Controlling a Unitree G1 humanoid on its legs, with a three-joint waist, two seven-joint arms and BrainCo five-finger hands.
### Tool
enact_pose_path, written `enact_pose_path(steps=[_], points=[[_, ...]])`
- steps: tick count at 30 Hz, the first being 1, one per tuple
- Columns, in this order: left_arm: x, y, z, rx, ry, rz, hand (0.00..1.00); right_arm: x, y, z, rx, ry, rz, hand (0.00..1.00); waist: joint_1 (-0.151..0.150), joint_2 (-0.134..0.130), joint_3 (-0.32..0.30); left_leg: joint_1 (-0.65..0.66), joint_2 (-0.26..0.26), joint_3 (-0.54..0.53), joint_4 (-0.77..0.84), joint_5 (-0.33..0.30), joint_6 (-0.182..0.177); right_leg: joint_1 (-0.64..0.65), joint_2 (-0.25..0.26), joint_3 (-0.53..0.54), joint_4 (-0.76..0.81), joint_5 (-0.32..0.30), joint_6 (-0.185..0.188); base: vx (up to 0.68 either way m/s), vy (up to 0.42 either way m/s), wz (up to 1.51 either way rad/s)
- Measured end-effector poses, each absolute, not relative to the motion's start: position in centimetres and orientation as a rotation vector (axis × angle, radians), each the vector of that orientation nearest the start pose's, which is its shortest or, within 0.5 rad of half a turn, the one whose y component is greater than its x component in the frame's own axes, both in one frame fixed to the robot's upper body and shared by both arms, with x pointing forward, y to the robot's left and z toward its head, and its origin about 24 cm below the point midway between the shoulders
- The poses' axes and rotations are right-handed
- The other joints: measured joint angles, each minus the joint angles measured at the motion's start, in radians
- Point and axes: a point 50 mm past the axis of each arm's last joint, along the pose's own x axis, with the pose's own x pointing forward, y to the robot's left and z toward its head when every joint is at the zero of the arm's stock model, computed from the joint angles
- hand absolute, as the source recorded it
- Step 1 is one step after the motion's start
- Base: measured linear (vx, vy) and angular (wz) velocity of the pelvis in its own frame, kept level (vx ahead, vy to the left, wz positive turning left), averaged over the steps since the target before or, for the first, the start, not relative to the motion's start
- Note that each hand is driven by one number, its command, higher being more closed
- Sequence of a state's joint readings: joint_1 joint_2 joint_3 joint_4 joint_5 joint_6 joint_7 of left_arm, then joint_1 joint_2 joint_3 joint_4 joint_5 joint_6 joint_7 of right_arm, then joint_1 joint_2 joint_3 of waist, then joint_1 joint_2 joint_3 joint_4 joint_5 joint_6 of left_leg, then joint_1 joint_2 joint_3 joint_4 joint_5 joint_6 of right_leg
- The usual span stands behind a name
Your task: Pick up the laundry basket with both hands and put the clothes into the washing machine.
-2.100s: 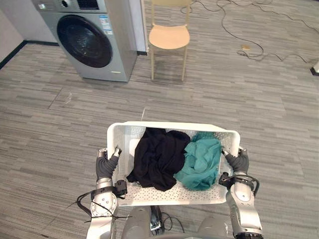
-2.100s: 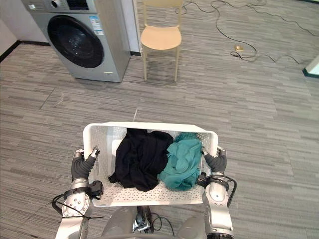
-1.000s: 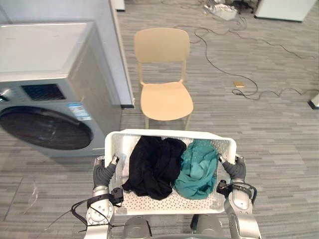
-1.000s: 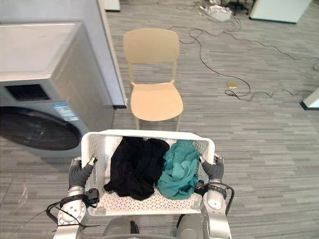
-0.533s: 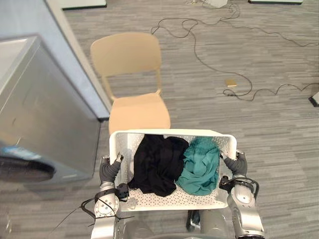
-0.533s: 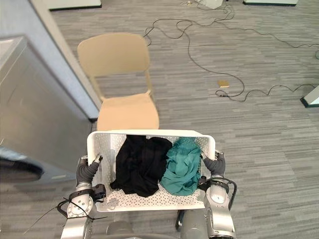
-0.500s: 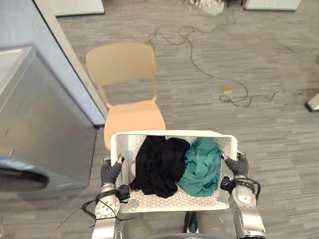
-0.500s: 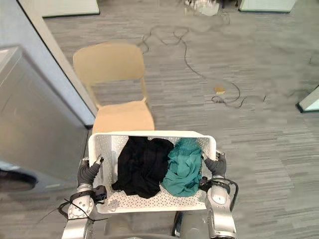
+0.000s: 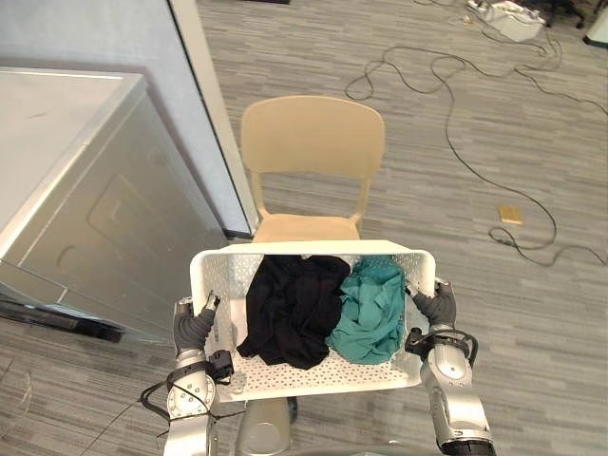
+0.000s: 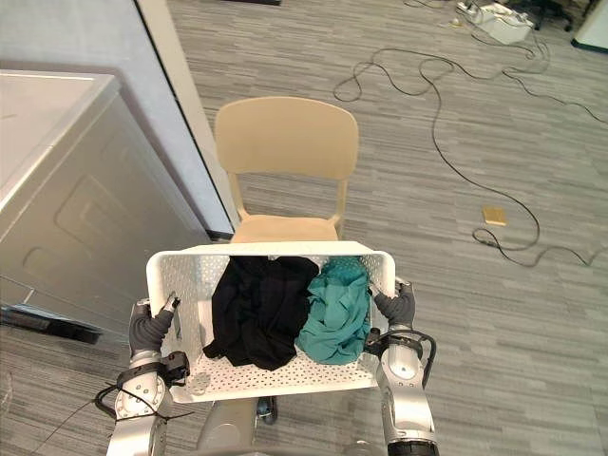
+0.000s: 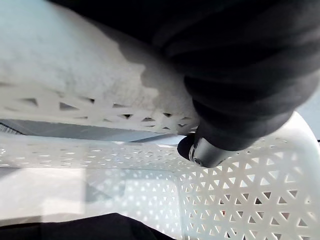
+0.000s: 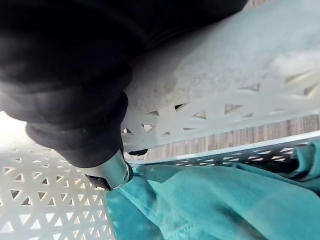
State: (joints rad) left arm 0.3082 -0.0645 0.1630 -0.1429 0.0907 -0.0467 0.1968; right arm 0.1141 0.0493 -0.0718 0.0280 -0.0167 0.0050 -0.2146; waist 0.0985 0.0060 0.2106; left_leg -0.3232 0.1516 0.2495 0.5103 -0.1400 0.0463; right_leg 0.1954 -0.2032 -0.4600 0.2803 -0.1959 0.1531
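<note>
Laundry basket [image 9: 323, 378]: white, full of little holes, held up between the two hands, its far edge over the chair seat.
Clothes: a black bundle [image 9: 290, 309] on the left and a teal bundle [image 9: 372, 309] on the right lie in the basket, touching each other.
Left hand [image 9: 191, 328]: grips the basket's left end, thumb hooked over the rim.
Right hand [image 9: 439, 306]: grips the right end, thumb over the rim, next to the teal bundle.
Washing machine [image 9: 85, 190]: grey, off to the left.
Chair [image 9: 312, 142]: tan, just past the basket.
Cable [image 9: 456, 123]: lies on the floor, well apart.
</note>
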Motion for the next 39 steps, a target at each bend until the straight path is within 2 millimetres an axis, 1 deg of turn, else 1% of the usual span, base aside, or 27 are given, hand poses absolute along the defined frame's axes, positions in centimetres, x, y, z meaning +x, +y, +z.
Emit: enact_pose_path(steps=[1, 2, 3, 4, 6, 7, 9, 10, 11, 12, 13, 14, 16, 18, 19, 20, 22, 24, 26, 29, 31, 32, 33, 35, 36, 38, 39], points=[[18.0, 20.6, 1.5, 0.089, 0.112, 0.445, 1.0, 22.4, -17.4, 0.7, 0.015, 0.149, -0.318, 1.0, -0.002, 0.0, 0.0, 0.003, -0.004, -0.001, 0.0, -0.012, -0.003, -0.021, -0.015, 0.003, 0.053, 0.0, 0.0, 0.14, 0.169, 0.0], [17.9, 20.7, 1.4, 0.096, 0.116, 0.443, 1.0, 22.4, -17.4, 0.7, 0.016, 0.151, -0.318, 1.0, -0.008, 0.0, 0.001, 0.015, -0.015, -0.003, -0.009, -0.029, 0.001, -0.082, -0.053, 0.019, 0.193, 0.015, -0.025, 0.08, 0.15, 0.0], [17.9, 20.7, 1.4, 0.099, 0.121, 0.441, 1.0, 22.4, -17.4, 0.6, 0.017, 0.153, -0.318, 1.0, -0.013, 0.0, 0.001, 0.023, -0.018, -0.003, -0.014, -0.037, 0.0, -0.114, -0.069, 0.032, 0.263, 0.033, -0.052, 0.16, 0.192, 0.1], [17.6, 20.8, 1.2, 0.107, 0.135, 0.441, 1.0, 22.2, -17.1, 0.1, 0.026, 0.177, -0.317, 1.0, -0.03, -0.002, 0.004, 0.048, -0.022, -0.009, -0.031, -0.048, 0.013, -0.184, -0.088, 0.078, 0.4, 0.034, -0.086, 0.12, 0.115, 0.13], [17.6, 20.9, 1.0, 0.115, 0.15, 0.438, 1.0, 22.1, -17.0, -0.5, 0.025, 0.203, -0.314, 1.0, -0.031, 0.001, 0.007, 0.078, -0.023, -0.008, -0.058, -0.049, 0.015, -0.235, -0.087, 0.097, 0.427, -0.007, -0.077, 0.14, 0.087, 0.05], [17.5, 20.9, 1.0, 0.116, 0.157, 0.437, 1.0, 22.1, -17.0, -0.5, 0.025, 0.204, -0.313, 1.0, -0.031, 0.006, 0.011, 0.092, -0.024, -0.009, -0.076, -0.047, 0.012, -0.277, -0.075, 0.096, 0.401, -0.02, -0.082, 0.16, 0.065, 0.03], [17.6, 21.0, 1.1, 0.118, 0.151, 0.434, 1.0, 22.3, -17.0, -0.4, 0.025, 0.198, -0.315, 1.0, -0.034, 0.003, 0.012, 0.089, -0.025, -0.012, -0.085, -0.039, 0.009, -0.325, -0.051, 0.102, 0.291, -0.031, -0.077, 0.12, -0.012, 0.22], [18.2, 21.2, 1.3, 0.133, 0.136, 0.421, 1.0, 22.4, -17.0, -0.3, 0.027, 0.194, -0.32, 1.0, -0.039, -0.009, 0.027, 0.081, -0.037, -0.028, -0.075, -0.035, 0.003, -0.337, -0.03, 0.117, 0.157, -0.014, -0.082, 0.1, -0.079, 0.43], [18.5, 21.1, 1.3, 0.132, 0.133, 0.416, 1.0, 22.4, -17.0, -0.3, 0.029, 0.193, -0.321, 1.0, -0.042, -0.017, 0.033, 0.07, -0.046, -0.038, -0.063, -0.036, 0.001, -0.343, -0.025, 0.127, 0.111, 0.016, -0.088, 0.11, -0.148, 0.68], [19.2, 21.2, 1.5, 0.141, 0.122, 0.406, 1.0, 22.5, -17.1, -0.2, 0.029, 0.188, -0.325, 1.0, -0.057, -0.027, 0.051, 0.047, -0.059, -0.061, -0.034, -0.041, -0.006, -0.354, -0.019, 0.139, 0.073, 0.084, -0.059, 0.06, -0.169, 0.65], [20.0, 21.0, 1.4, 0.126, 0.118, 0.398, 1.0, 23.0, -17.4, 0.2, 0.024, 0.173, -0.338, 1.0, -0.056, -0.009, 0.064, 0.007, -0.044, -0.09, -0.013, -0.046, -0.015, -0.36, 0.0, 0.127, 0.061, 0.089, -0.052, 0.05, -0.188, 0.43], [20.2, 21.0, 1.6, 0.123, 0.106, 0.401, 1.0, 23.8, -17.3, 0.6, 0.024, 0.156, -0.338, 1.0, -0.052, -0.009, 0.079, -0.02, -0.024, -0.092, -0.02, -0.037, -0.028, -0.377, 0.026, 0.125, 0.03, 0.106, -0.067, 0.02, -0.139, 0.11], [20.8, 20.8, 2.0, 0.115, 0.086, 0.396, 1.0, 24.2, -17.5, 1.0, 0.026, 0.14, -0.344, 1.0, -0.052, -0.01, 0.106, -0.041, 0.0, -0.098, -0.03, -0.026, -0.044, -0.376, 0.06, 0.115, -0.025, 0.136, -0.08, 0.01, -0.12, -0.15], [21.5, 20.8, 2.6, 0.115, 0.062, 0.388, 1.0, 24.8, -17.6, 1.7, 0.033, 0.114, -0.349, 1.0, -0.055, -0.021, 0.128, -0.057, 0.006, -0.098, -0.05, -0.015, -0.056, -0.395, 0.071, 0.113, -0.04, 0.143, -0.086, 0.02, -0.101, -0.08], [21.9, 20.7, 2.6, 0.111, 0.058, 0.384, 1.0, 24.9, -17.7, 1.8, 0.036, 0.108, -0.352, 1.0, -0.056, -0.021, 0.129, -0.064, 0.006, -0.098, -0.054, -0.011, -0.057, -0.405, 0.071, 0.112, -0.04, 0.143, -0.086, 0.04, -0.058, -0.01], [22.8, 20.4, 2.9, 0.103, 0.045, 0.374, 1.0, 25.4, -17.9, 2.3, 0.033, 0.087, -0.358, 1.0, -0.055, -0.02, 0.144, -0.069, 0.005, -0.097, -0.059, -0.002, -0.059, -0.415, 0.07, 0.112, -0.04, 0.144, -0.088, 0.04, -0.046, 0.01], [24.1, 20.3, 3.8, 0.094, 0.007, 0.36, 1.0, 26.3, -18.2, 3.3, 0.035, 0.048, -0.366, 1.0, -0.055, -0.02, 0.18, -0.069, 0.005, -0.101, -0.066, 0.005, -0.061, -0.417, 0.072, 0.109, -0.039, 0.144, -0.088, 0.02, -0.041, 0.03], [26.3, 20.3, 5.3, 0.089, -0.048, 0.336, 1.0, 28.0, -18.5, 4.7, 0.042, 0.004, -0.366, 1.0, -0.055, -0.023, 0.208, -0.087, -0.002, -0.109, -0.093, 0.029, -0.063, -0.443, 0.07, 0.102, -0.038, 0.149, -0.095, -0.01, -0.042, 0.09], [27.8, 20.5, 6.4, 0.097, -0.078, 0.32, 1.0, 29.3, -18.5, 5.4, 0.048, -0.011, -0.358, 1.0, -0.052, -0.022, 0.229, -0.1, -0.002, -0.112, -0.098, 0.045, -0.066, -0.456, 0.073, 0.102, -0.037, 0.151, -0.099, -0.03, -0.038, 0.04], [30.9, 21.2, 8.7, 0.153, -0.12, 0.291, 1.0, 31.5, -18.3, 6.3, 0.061, -0.012, -0.34, 1.0, -0.044, -0.023, 0.245, -0.143, 0.003, -0.126, -0.112, 0.067, -0.074, -0.503, 0.081, 0.093, -0.03, 0.156, -0.107, -0.06, -0.061, 0.07], [32.3, 21.1, 10.1, 0.189, -0.151, 0.267, 1.0, 32.4, -18.7, 6.7, 0.054, -0.01, -0.34, 1.0, -0.03, -0.022, 0.252, -0.169, 0.005, -0.136, -0.112, 0.076, -0.074, -0.528, 0.084, 0.087, -0.023, 0.158, -0.112, -0.06, -0.039, 0.05], [33.2, 20.9, 11.0, 0.206, -0.167, 0.253, 1.0, 33.2, -18.8, 7.3, 0.058, -0.017, -0.335, 1.0, -0.027, -0.023, 0.253, -0.188, 0.006, -0.139, -0.112, 0.083, -0.074, -0.546, 0.085, 0.084, -0.022, 0.162, -0.118, -0.07, -0.04, 0.05], [33.6, 20.9, 11.4, 0.219, -0.172, 0.247, 1.0, 33.5, -19.0, 7.5, 0.055, -0.014, -0.337, 1.0, -0.027, -0.022, 0.256, -0.195, 0.006, -0.142, -0.112, 0.087, -0.075, -0.552, 0.086, 0.082, -0.022, 0.165, -0.122, -0.07, -0.019, 0.03], [34.9, 21.0, 13.5, 0.232, -0.216, 0.243, 1.0, 34.9, -19.1, 9.5, 0.058, -0.064, -0.327, 1.0, -0.024, -0.023, 0.278, -0.222, 0.009, -0.145, -0.107, 0.092, -0.076, -0.58, 0.088, 0.082, -0.014, 0.17, -0.129, -0.09, -0.009, -0.01], [35.1, 21.0, 14.1, 0.229, -0.233, 0.244, 1.0, 35.1, -19.1, 10.2, 0.064, -0.081, -0.326, 1.0, -0.023, -0.024, 0.283, -0.231, 0.01, -0.146, -0.106, 0.093, -0.076, -0.59, 0.088, 0.082, -0.011, 0.172, -0.131, -0.1, -0.009, -0.08], [35.7, 21.1, 16.3, 0.232, -0.283, 0.246, 1.0, 35.9, -19.1, 12.1, 0.054, -0.135, -0.321, 1.0, -0.013, -0.023, 0.29, -0.269, 0.023, -0.145, -0.086, 0.093, -0.076, -0.623, 0.097, 0.084, -0.007, 0.18, -0.139, -0.08, -0.014, -0.12], [35.9, 21.1, 16.7, 0.227, -0.29, 0.245, 1.0, 35.9, -19.2, 12.4, 0.051, -0.146, -0.323, 1.0, -0.01, -0.022, 0.29, -0.275, 0.025, -0.145, -0.084, 0.093, -0.076, -0.629, 0.098, 0.084, -0.006, 0.18, -0.14, -0.06, -0.028, -0.1]])
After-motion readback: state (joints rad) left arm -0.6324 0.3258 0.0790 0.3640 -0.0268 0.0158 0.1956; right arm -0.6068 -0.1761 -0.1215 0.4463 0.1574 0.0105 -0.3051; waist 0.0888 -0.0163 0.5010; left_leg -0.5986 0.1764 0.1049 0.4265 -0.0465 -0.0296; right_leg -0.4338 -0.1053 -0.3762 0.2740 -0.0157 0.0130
